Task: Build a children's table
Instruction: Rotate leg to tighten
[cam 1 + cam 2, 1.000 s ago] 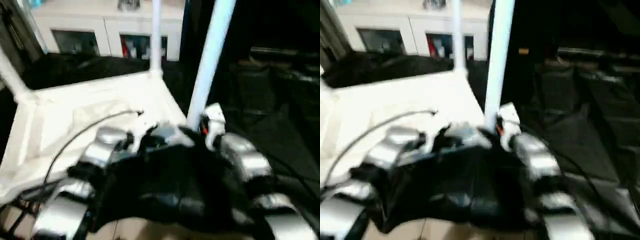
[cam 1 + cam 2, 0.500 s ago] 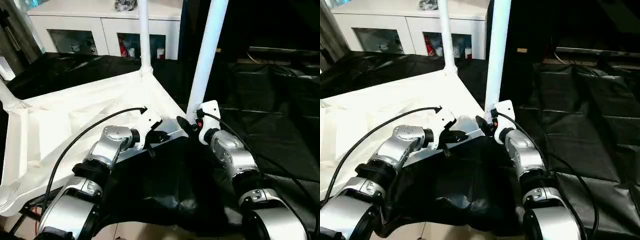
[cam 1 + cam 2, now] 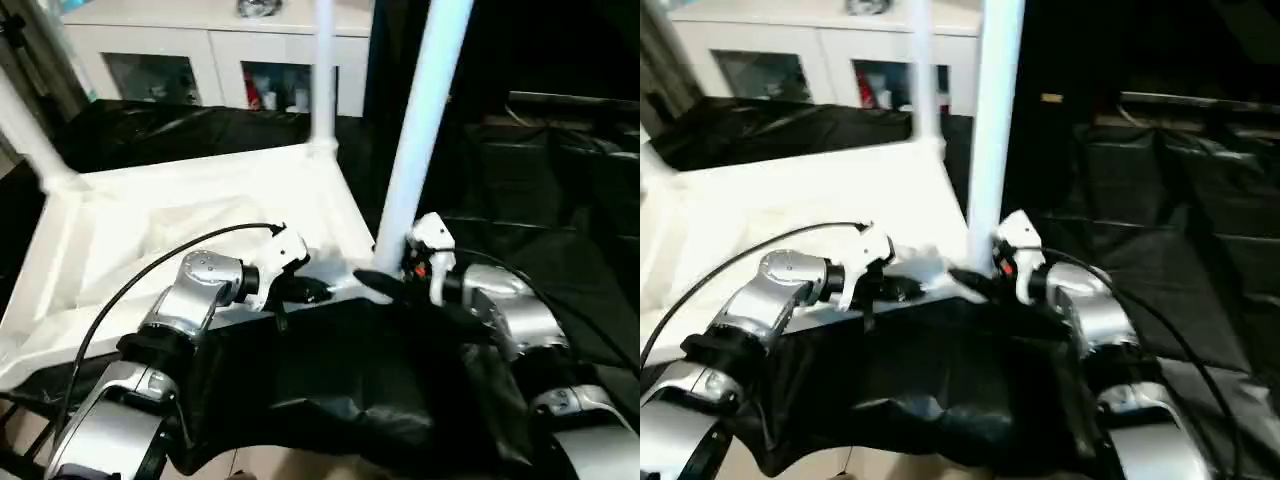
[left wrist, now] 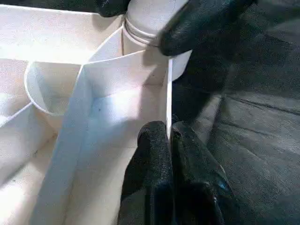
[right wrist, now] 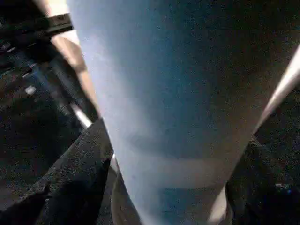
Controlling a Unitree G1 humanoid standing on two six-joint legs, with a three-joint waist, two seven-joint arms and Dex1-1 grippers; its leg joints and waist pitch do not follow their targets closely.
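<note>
Where you look down over the two silver forearms, the parts read as follows.
Black sheet (image 3: 560,270): it covers the surface under and around the work, and a fold of it lies between your forearms.
White cabinet (image 3: 215,55): it stands at the back, with glass doors, beyond the tabletop.
Tabletop (image 3: 150,250): white plastic, lying upside down on the black sheet with its ribbed underside up, towards your left.
Near leg (image 3: 420,130): a white tube standing upright in the tabletop's near right corner socket.
Far leg (image 3: 322,75): upright in the far right corner.
Third leg (image 3: 25,130): it rises from the far left corner, slanting in the picture.
Left gripper (image 3: 305,291): it sits at the tabletop's near edge, just left of the near leg. Its jaws are closed together, pinching the thin edge wall (image 4: 168,101) of the tabletop; your left wrist view shows both fingers (image 4: 154,154) pressed against it.
Right gripper (image 3: 375,282): it reaches to the foot of the near leg. Its jaws stand wide apart on either side of the tube; you cannot tell whether they press on it.
</note>
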